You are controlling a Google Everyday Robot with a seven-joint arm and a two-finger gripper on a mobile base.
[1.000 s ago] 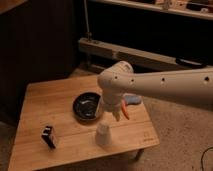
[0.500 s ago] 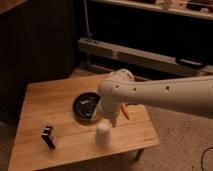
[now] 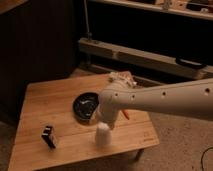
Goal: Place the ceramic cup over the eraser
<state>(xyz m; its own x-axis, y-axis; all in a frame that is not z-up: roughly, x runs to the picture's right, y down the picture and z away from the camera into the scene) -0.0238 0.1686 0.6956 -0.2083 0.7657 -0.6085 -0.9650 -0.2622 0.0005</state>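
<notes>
Pincer (image 3: 103,124) sat right atop the ceramic cup (image 3: 102,137); whether it gripped, couldn't tell.
Eraser (image 3: 49,136) stood well apart on the tabletop (image 3: 45,100), camera-left of the cup, so probably a sideways carry.

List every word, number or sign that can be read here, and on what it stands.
No text can be read.
Pale band on the eraser: too blurred to read.
The gripper is at the top of the ceramic cup; neither shows any marking.

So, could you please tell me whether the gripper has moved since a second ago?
Yes: the gripper has dropped down past the black bowl, now right above the ceramic cup.
</notes>
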